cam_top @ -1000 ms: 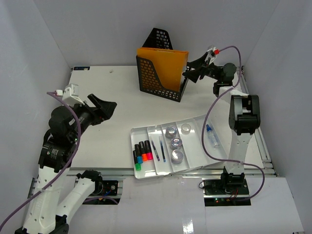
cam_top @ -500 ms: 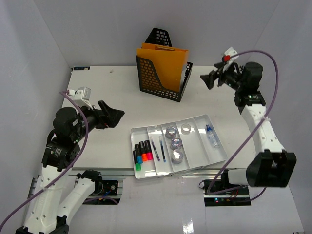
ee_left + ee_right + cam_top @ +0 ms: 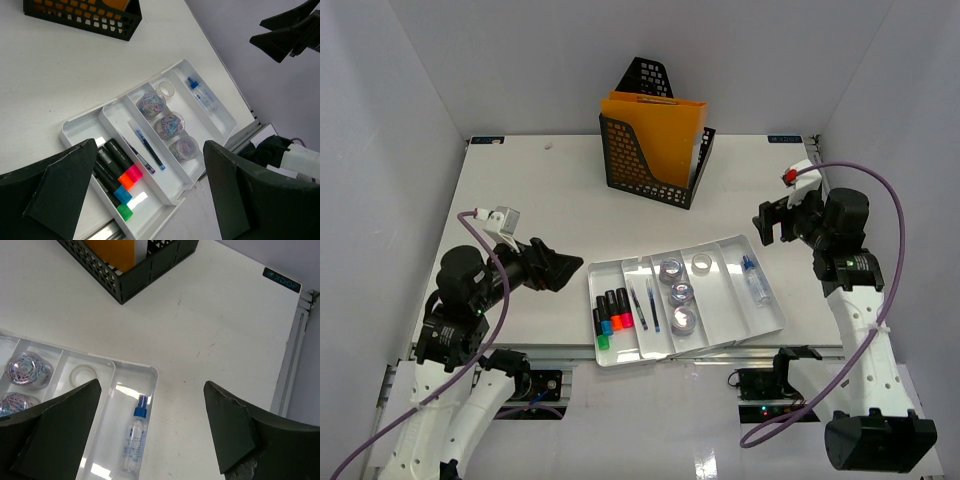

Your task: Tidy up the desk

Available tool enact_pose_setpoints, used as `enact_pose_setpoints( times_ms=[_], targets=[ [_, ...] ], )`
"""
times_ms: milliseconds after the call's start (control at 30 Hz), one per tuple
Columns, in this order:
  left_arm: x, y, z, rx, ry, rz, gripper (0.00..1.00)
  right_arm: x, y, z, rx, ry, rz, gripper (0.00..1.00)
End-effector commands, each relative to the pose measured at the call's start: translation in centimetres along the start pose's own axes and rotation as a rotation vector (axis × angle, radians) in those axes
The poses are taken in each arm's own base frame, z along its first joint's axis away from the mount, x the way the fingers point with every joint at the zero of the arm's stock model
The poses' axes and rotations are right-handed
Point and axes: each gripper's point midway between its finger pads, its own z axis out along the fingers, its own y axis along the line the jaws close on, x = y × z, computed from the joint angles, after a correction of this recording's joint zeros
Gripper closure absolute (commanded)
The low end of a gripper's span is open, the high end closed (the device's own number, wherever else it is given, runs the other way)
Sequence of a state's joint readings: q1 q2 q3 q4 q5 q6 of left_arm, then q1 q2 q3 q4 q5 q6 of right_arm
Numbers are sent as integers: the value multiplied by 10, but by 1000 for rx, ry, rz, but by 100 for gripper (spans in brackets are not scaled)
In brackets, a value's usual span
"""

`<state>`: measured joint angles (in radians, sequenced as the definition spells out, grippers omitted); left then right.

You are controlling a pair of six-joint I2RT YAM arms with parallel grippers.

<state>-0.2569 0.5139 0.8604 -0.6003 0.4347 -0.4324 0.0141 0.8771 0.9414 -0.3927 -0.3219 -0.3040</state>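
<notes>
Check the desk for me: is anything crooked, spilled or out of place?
The white tray sits skewed to the front edge of the desk, its near left corner seemingly overhanging the rail. Nothing looks spilled.

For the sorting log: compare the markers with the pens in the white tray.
The markers are thick, black-bodied with bright caps in green, blue, orange and pink; the pens are thin and dark blue. There are four markers but two pens. The markers sit in the end compartment; the pens in the one beside it. Both sets lie lengthwise in the tray.
</notes>
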Motion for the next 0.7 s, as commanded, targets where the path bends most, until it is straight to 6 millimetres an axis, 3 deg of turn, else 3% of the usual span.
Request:
enact_pose_setpoints(
  times_ms=[0,267,667],
  targets=[
    [5,-8,-2,72,-12,56,2,15,-10,-25,134,39,44,10],
    [14,-12,-6,119,-20,84,2,17,-6,-50,193,19,86,10],
    [14,-17,-12,135,-39,84,2,19,-19,-58,267,44,63,10]
  ],
)
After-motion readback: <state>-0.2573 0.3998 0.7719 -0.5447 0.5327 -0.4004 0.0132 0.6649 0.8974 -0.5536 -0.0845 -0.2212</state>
